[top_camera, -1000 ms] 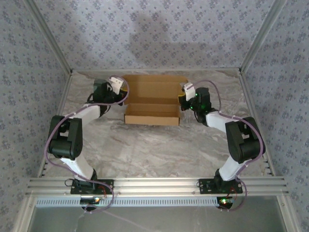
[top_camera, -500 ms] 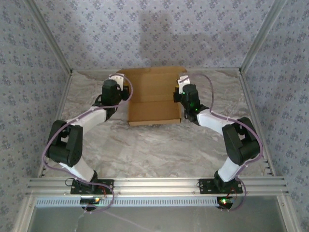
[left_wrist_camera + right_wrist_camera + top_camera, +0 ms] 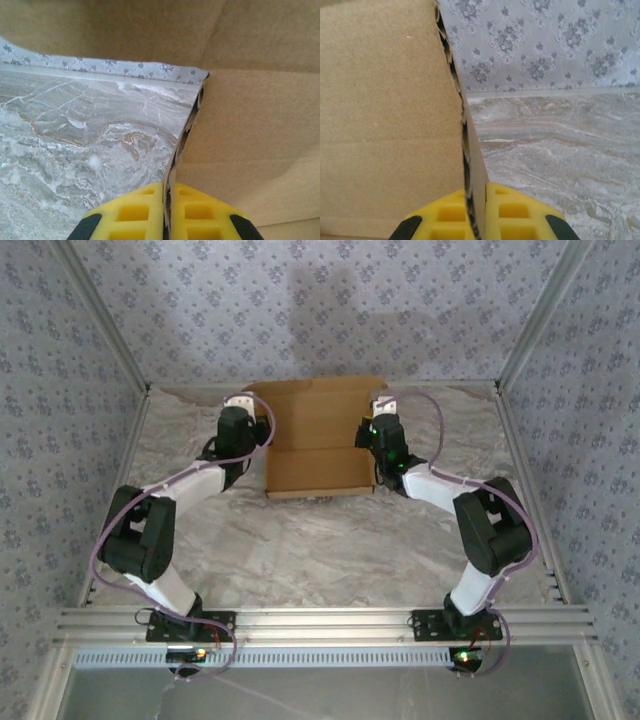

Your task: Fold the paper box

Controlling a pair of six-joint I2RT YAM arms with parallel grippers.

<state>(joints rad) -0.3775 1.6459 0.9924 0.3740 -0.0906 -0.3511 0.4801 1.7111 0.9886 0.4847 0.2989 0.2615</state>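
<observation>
Here, from above, the paper box [image 3: 318,445] sits on the marbled bench [image 3: 300,550], directly between the two sets of fingers. The left fingers [image 3: 262,432] meet its left edge and the right fingers [image 3: 370,435] meet its right edge, at matching spots. A broad tan panel crossed by creases faces the camera. The step in hand looks like closing the lid over the tray. To do it well, both arms should travel together at equal height, or the thin card may twist at its hinge. Whether the panel lies flat or tilted cannot be told from here, and anything beneath it is hidden.

In the left wrist view, the yellow left fingers [image 3: 150,210] are clamped on a thin edge of the paper box [image 3: 250,125]. That edge rises straight ahead of them and bows slightly. Tan card lies to their right and the bench [image 3: 75,135] to their left. The frame's bottom edge cuts the fingers off.

In the right wrist view, the yellow right fingers [image 3: 492,212] are likewise clamped on an edge of the paper box [image 3: 385,100]. Card lies to their left, and the bench [image 3: 560,160] and a patterned wall [image 3: 545,45] to their right. The ragged edge calls for a steady grip.
</observation>
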